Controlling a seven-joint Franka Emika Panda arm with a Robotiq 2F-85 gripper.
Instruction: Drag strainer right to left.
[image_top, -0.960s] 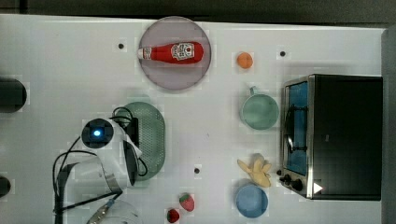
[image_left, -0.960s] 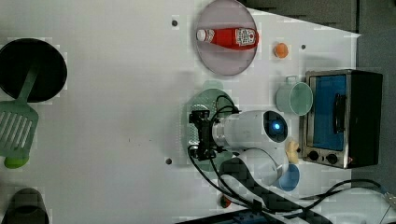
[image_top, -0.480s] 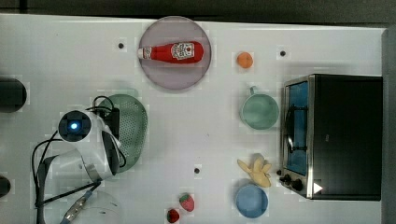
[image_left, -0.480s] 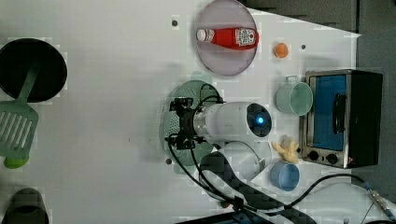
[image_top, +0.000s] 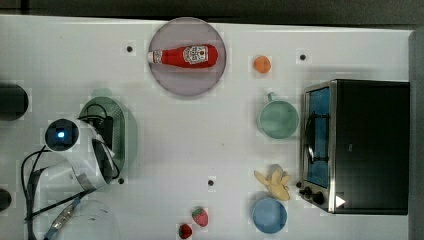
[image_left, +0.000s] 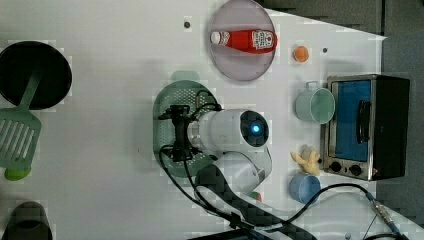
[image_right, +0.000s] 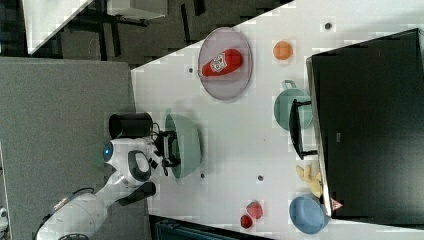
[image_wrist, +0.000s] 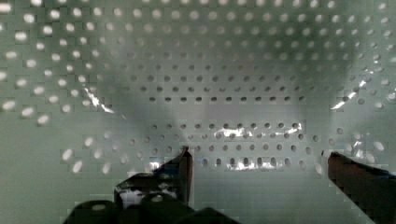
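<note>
The pale mint-green strainer (image_top: 123, 136) lies on the white table toward the top view's left, partly under my arm. My gripper (image_top: 104, 134) reaches down into it. In the left view the gripper (image_left: 178, 133) stands over the strainer's (image_left: 170, 99) perforated bottom. The right view shows the strainer (image_right: 189, 145) side-on with the gripper (image_right: 170, 148) inside its bowl. In the wrist view the dotted strainer floor (image_wrist: 210, 70) lies close below the gripper (image_wrist: 257, 157), which is open. Its fingertips (image_wrist: 184, 161) stand wide apart with nothing between them.
A plate (image_top: 162, 80) holds a ketchup bottle (image_top: 185, 55). An orange (image_top: 261, 64), a mint mug (image_top: 278, 119), a toaster oven (image_top: 355, 145), a banana (image_top: 274, 183) and a blue bowl (image_top: 269, 215) lie toward the top view's right, and two strawberries near its bottom middle. A black pan (image_left: 34, 75) and a green spatula (image_left: 17, 140) lie at the left view's left.
My arm and the strainer have slid together toward the top view's left, away from the mug and oven. The gripper has stayed open inside the strainer.
</note>
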